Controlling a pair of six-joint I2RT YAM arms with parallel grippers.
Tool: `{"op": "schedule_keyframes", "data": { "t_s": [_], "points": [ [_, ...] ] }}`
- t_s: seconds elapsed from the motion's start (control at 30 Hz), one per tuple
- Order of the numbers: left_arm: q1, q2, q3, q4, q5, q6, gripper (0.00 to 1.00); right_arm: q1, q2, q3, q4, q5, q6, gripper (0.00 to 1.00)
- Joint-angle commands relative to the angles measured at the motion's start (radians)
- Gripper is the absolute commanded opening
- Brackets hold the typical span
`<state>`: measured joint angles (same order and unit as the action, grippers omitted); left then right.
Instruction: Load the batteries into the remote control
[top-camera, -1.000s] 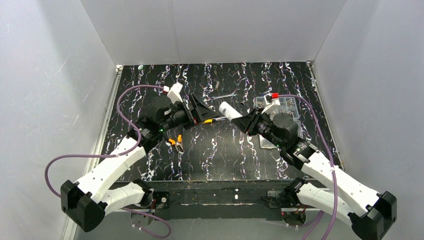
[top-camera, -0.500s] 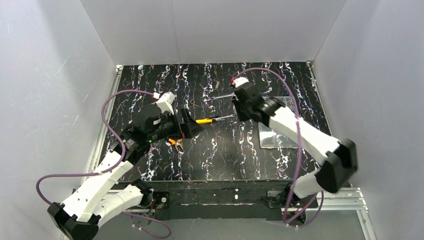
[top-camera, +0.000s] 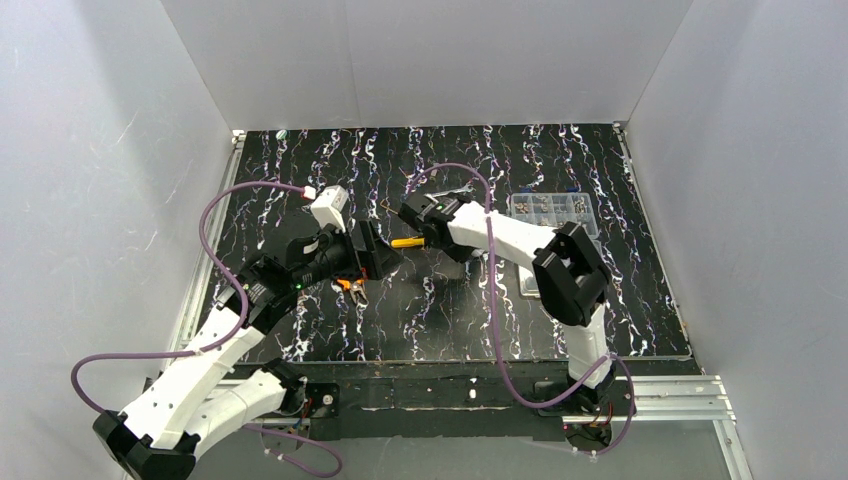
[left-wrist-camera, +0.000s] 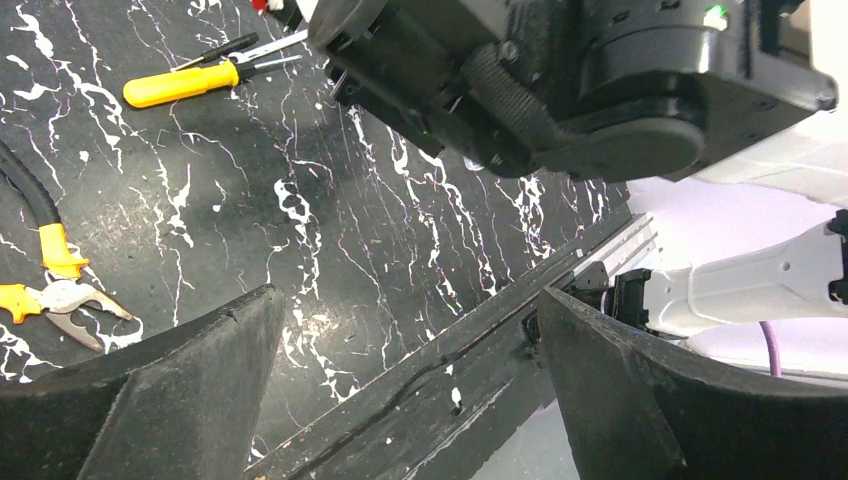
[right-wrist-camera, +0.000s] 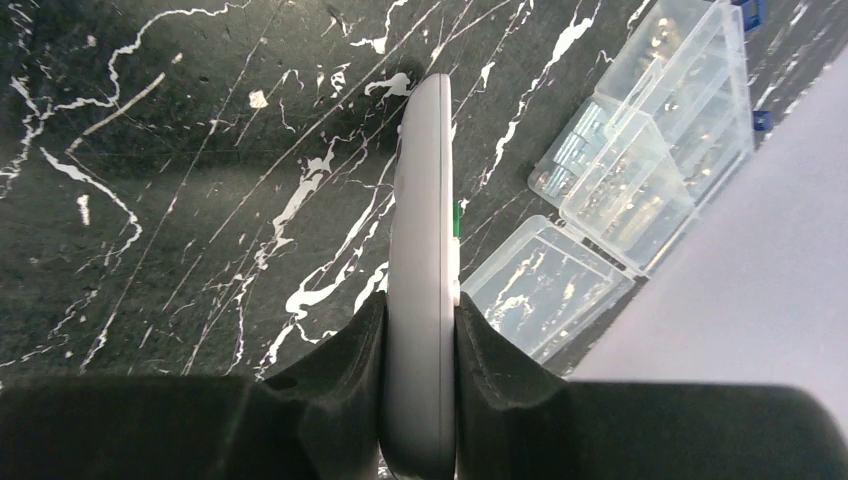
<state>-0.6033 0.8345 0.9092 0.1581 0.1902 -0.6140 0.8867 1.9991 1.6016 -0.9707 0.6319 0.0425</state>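
In the right wrist view my right gripper (right-wrist-camera: 420, 305) is shut on the white remote control (right-wrist-camera: 422, 200), held edge-on above the black table. A small green spot (right-wrist-camera: 457, 218) shows on the remote's right side; I cannot tell if it is a battery. Silvery cylinders like batteries lie in the clear box's near corner compartment. In the top view the right gripper (top-camera: 414, 214) reaches to the table's middle, and the remote is hidden there. My left gripper (top-camera: 378, 250) is open and empty just left of it; in the left wrist view (left-wrist-camera: 407, 300) its jaws stand wide apart above the table's front edge.
A yellow-handled screwdriver (top-camera: 405, 242) (left-wrist-camera: 180, 85) lies between the grippers. Orange-handled pliers (top-camera: 350, 287) (left-wrist-camera: 50, 290) lie near the left gripper. A clear compartment box (top-camera: 555, 210) (right-wrist-camera: 650, 150) stands at the back right, with a clear tray (right-wrist-camera: 545, 285) beside it.
My right arm has swung left from the back centre to the middle of the table, still holding the remote. My left arm pulled back slightly, then stayed put.
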Motion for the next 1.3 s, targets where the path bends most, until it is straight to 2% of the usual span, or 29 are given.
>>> {"op": "schedule_keyframes", "data": {
  "t_s": [0.0,0.1,0.13,0.27,0.53,0.57,0.7,0.9,1.13,1.27],
  "points": [
    [0.005,-0.025,-0.009,0.019,0.006,0.002,0.98,0.025,0.054,0.018,-0.061,0.035,-0.022,0.12],
    [0.005,-0.021,-0.007,0.018,0.025,0.001,0.98,0.051,0.075,0.017,-0.048,0.033,-0.028,0.28],
    [0.005,-0.020,-0.007,0.020,0.028,-0.001,0.98,0.058,0.079,0.015,-0.040,0.036,-0.029,0.36],
    [0.005,-0.022,-0.013,0.026,0.046,-0.012,0.98,0.082,0.095,0.012,-0.016,0.037,-0.027,0.51],
    [0.005,-0.028,-0.026,0.019,0.063,-0.012,0.98,0.096,0.106,0.006,0.020,0.029,-0.006,0.61],
    [0.005,-0.030,-0.027,0.018,0.063,-0.011,0.98,0.096,0.105,0.003,0.024,0.028,-0.002,0.68],
    [0.005,-0.025,-0.029,0.020,0.068,-0.006,0.98,0.097,0.068,-0.044,0.095,-0.019,0.010,0.80],
    [0.005,-0.022,-0.032,0.024,0.081,-0.006,0.98,0.093,-0.024,-0.120,0.214,-0.072,0.036,0.84],
    [0.005,-0.026,-0.031,0.017,0.079,0.007,0.98,0.031,-0.213,-0.273,0.443,-0.338,0.113,0.86],
    [0.005,-0.035,-0.038,0.024,0.073,0.006,0.98,-0.014,-0.343,-0.371,0.569,-0.423,0.194,0.87]
  ]
}}
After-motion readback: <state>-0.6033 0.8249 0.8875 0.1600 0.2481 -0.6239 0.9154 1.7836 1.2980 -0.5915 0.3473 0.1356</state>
